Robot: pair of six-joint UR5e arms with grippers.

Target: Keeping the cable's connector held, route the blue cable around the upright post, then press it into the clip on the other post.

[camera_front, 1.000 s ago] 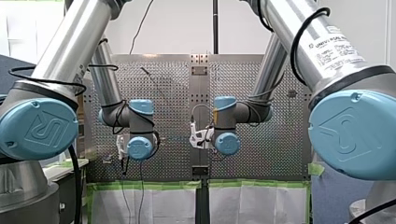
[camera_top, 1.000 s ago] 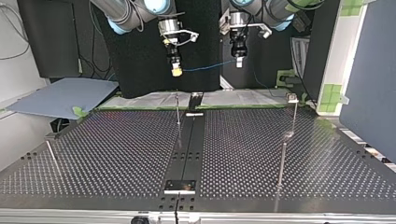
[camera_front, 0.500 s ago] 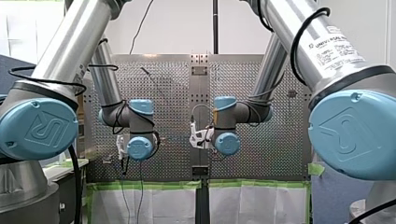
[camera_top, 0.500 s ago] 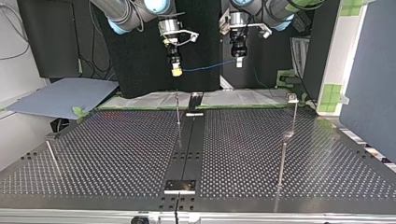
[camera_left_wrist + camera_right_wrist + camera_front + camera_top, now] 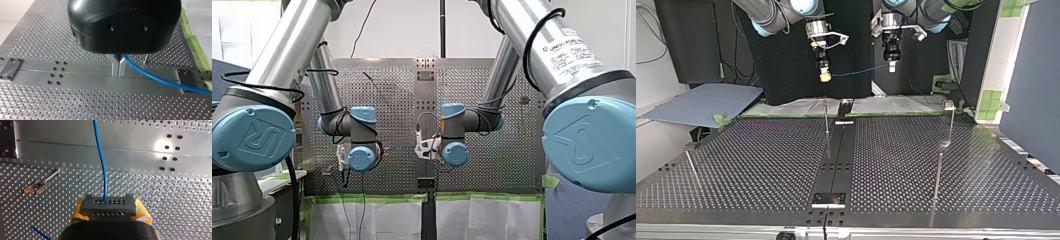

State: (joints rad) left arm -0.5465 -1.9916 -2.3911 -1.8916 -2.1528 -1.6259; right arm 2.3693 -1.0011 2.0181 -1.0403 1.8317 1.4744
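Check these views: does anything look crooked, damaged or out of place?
Nothing stands out. The blue cable runs cleanly from my left gripper, shut on it, to the connector, which sits squarely between the yellow pads of my right gripper. No kink or snag shows.

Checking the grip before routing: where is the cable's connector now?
In the right wrist view, the grey connector is clamped between my right hand's yellow pads, above the perforated table, the blue cable leading from it.

Our perforated table [image 5: 761, 165] carries a smooth central strip [image 5: 837, 155] and several thin upright posts [image 5: 938, 170] standing well apart.
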